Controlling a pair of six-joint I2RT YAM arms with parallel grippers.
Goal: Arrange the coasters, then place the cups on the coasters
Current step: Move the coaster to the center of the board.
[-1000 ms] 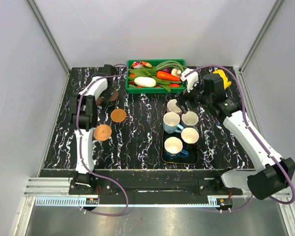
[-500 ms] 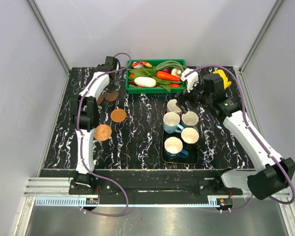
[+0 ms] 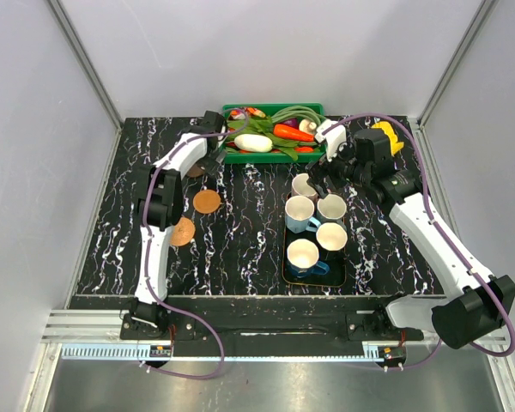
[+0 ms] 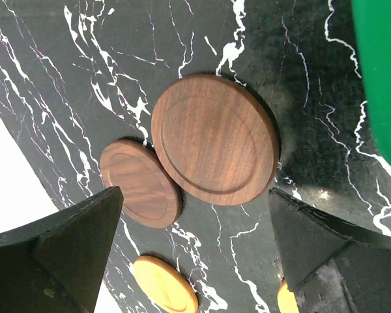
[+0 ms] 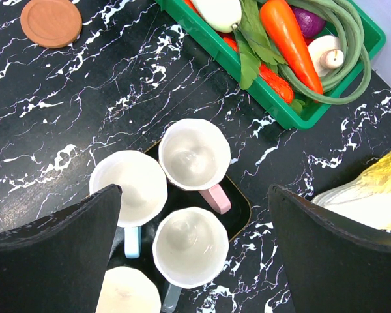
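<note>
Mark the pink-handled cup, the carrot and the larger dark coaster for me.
pink-handled cup [image 5: 194,154]: right wrist view, cream inside.
carrot [image 5: 290,38]: right wrist view, mid-body.
larger dark coaster [image 4: 214,148]: left wrist view, centre of top face.

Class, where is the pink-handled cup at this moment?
In the right wrist view, the pink-handled cup sits mid-frame at the black tray's far end, beside the blue-handled cup, just short of the green vegetable crate.
</note>
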